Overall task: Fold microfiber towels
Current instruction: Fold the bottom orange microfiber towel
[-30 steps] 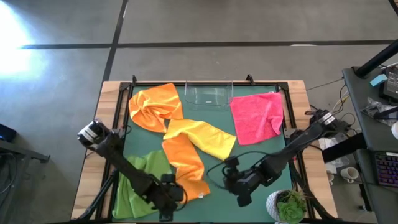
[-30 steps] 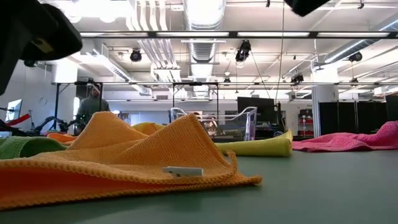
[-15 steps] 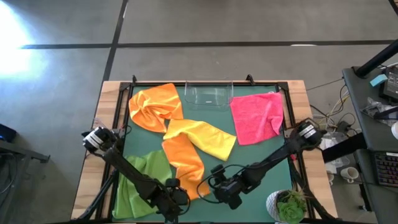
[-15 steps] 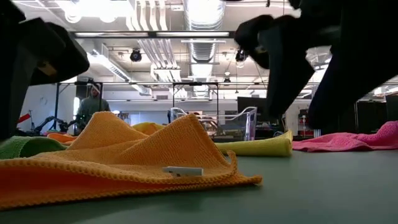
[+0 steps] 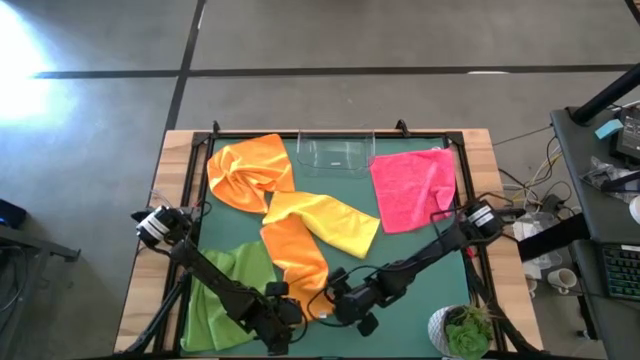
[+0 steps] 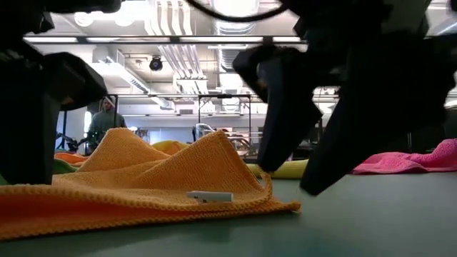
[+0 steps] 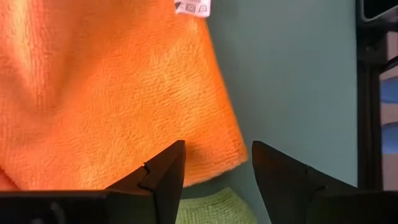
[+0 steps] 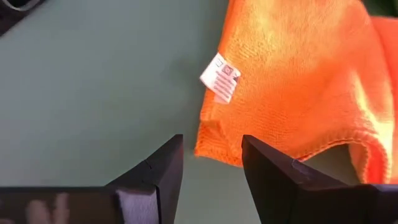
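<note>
My left gripper (image 5: 281,318) and right gripper (image 5: 343,305) hang spread, gripping nothing, at the two near corners of the long orange towel (image 5: 296,262). That towel lies rumpled, touching the yellow towel (image 5: 330,220) and the green towel (image 5: 228,290).
</note>
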### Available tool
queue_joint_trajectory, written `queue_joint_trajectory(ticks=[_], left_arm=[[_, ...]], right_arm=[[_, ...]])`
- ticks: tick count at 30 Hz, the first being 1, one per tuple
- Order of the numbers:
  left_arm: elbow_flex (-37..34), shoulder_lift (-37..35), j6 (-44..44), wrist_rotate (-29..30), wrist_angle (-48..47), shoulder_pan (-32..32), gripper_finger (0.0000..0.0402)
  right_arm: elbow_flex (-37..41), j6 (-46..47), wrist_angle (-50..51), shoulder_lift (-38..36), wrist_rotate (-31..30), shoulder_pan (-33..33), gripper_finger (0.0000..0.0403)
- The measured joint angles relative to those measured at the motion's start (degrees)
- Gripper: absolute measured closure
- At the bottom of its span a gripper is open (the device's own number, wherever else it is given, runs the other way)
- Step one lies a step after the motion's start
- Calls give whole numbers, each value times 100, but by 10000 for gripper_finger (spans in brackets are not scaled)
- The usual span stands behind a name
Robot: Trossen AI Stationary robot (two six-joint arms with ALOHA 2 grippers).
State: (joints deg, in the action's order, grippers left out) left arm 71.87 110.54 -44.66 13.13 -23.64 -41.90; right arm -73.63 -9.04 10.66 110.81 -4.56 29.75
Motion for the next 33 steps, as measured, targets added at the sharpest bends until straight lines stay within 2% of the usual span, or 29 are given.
queue_joint_trajectory(ticks=[8,19,25,31,33], left_arm=[[0,204,205,28,167,2,231],[-51,317,148,148,164,64,238],[-84,326,151,159,110,145,303],[-93,328,153,245,66,166,387],[-89,328,153,247,66,170,396]], right_arm=[[-2,-102,-258,106,32,-121,248],[-20,255,-307,344,295,-225,248],[-20,504,-301,414,359,-260,275],[-20,1032,-341,415,395,-322,357],[-17,1105,-330,404,359,-325,384]])
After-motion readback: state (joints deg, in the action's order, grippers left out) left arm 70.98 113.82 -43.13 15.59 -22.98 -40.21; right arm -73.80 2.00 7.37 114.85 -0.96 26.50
